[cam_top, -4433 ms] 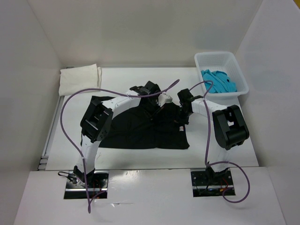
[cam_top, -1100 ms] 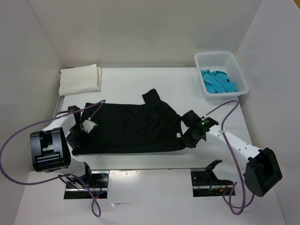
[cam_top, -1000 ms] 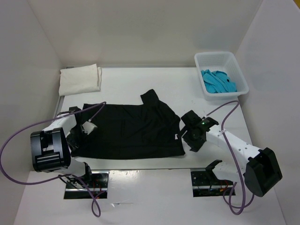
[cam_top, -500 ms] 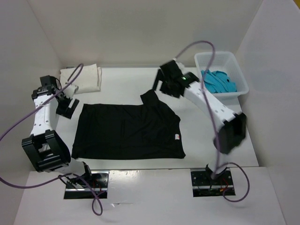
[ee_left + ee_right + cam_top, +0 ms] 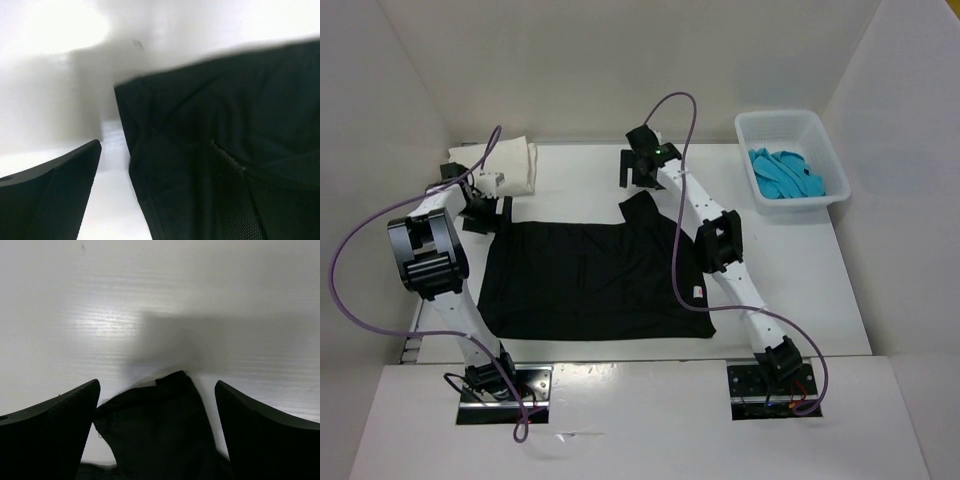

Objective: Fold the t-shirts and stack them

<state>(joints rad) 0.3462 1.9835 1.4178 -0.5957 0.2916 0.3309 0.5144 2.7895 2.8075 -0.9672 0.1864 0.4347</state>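
Top external view: the white lattice basket (image 5: 817, 130) stands at the table's (image 5: 800, 280) far right corner and holds only the turquoise t-shirt (image 5: 785, 175), crumpled in a loose heap. The cream t-shirt (image 5: 508, 165) lies folded at the far left corner, outside any container. The black t-shirt (image 5: 595, 280) is spread flat across the middle of the table, with one sleeve poking out from its far edge. The left gripper (image 5: 483, 212) hangs at the shirt's far left corner, just beside the cream t-shirt. The right gripper (image 5: 640, 172) hangs just beyond the sleeve.

Left wrist view: the two fingers (image 5: 55, 195) stand wide apart with nothing clamped. The corner of the black t-shirt lies on the table below them, reaching under the right-hand finger.

Right wrist view: here too the fingers (image 5: 270, 435) are spread wide and hold nothing. The tip of the black sleeve shows between them against the white table, and whether it touches either finger cannot be told.

Against the earlier frames: about a second ago both grippers sat low at the near left and near right sides of the black t-shirt, closer together at the fingers. Since then both arms have swung out to its far edge. Half a second ago the right gripper was nearer the basket, and it has since moved left to the sleeve. The black t-shirt now lies flatter than it did a few seconds back, when it was bunched beneath both arms. The basket, its turquoise t-shirt and the cream t-shirt have not moved.
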